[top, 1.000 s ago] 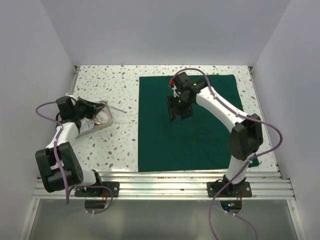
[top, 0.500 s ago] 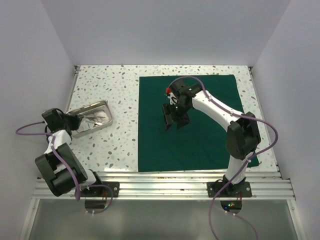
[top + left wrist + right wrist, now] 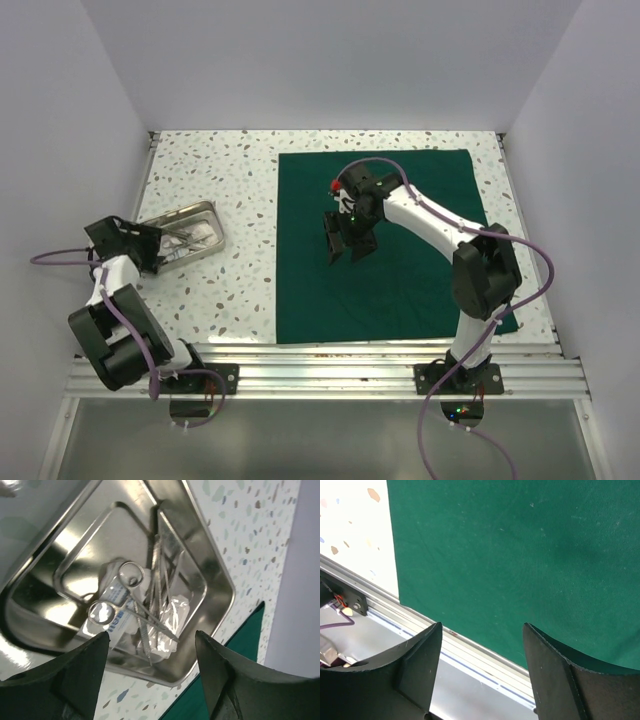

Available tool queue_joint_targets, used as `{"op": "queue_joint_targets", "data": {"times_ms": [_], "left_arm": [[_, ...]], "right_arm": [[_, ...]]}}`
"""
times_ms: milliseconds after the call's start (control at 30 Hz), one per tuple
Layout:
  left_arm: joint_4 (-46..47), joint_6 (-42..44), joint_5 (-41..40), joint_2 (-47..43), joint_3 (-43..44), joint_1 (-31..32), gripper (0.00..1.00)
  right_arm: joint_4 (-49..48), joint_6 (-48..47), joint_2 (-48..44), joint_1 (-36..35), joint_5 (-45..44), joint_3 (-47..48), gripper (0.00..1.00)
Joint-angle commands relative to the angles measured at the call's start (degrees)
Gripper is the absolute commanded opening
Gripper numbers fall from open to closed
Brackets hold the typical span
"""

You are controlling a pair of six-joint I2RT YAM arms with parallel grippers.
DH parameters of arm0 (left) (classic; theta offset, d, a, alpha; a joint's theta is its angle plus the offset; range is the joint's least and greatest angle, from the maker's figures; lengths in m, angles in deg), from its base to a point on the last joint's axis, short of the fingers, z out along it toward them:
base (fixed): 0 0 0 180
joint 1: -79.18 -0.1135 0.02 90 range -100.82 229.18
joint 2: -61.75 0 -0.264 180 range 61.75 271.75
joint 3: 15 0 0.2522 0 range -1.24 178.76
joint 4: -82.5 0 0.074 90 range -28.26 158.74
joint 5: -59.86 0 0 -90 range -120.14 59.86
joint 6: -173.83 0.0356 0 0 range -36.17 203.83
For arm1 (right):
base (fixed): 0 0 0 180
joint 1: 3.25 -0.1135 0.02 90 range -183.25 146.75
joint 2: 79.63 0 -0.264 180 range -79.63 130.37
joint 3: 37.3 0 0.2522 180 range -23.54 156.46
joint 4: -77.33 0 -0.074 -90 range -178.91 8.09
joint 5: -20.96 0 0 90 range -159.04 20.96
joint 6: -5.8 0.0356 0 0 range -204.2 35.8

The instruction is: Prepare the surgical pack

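Drape (image 3: 400,280) lies flat, bare. My left claw (image 3: 150,680), spread and empty, hangs just over the tray (image 3: 80,555) left of the drape; my right claw (image 3: 480,670) hovers spread above it. Instruments (image 3: 145,615) wait, one just released into the tray.

Nothing legible (packet (image 3: 119,625) print too blurred).

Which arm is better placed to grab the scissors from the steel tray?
Left. The left end effector is open at the tray, facing the scissors. The right end effector is open above the green drape, far from the tray.
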Motion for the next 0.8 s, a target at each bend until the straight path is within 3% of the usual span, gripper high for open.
{"op": "queue_joint_targets", "data": {"times_ms": [0,133,433,533,767], "left_arm": [[-11.2,2.6,-6.0,-3.8,1.8,1.9,0.74],[-18.5,3.5,-8.7,-3.6,1.5,5.3,0.75],[-22.6,2.9,-12.4,-2.6,6.2,9.3,0.75],[-21.8,9.1,-10.2,0.7,14.9,10.7,0.73],[-22.6,34.5,-1.4,12.2,26.5,19.1,0.7]], "right_arm": [[-0.8,-0.6,-2.5,0.0,1.9,-1.3,0.69],[-1.0,-1.4,-2.4,0.0,2.2,-1.8,0.7],[-5.0,0.4,-5.1,0.0,1.9,-6.7,0.7],[-6.2,1.0,-6.9,0.0,2.0,-9.0,0.7],[-6.5,-0.4,-8.8,0.1,2.1,-11.5,0.71]]}}
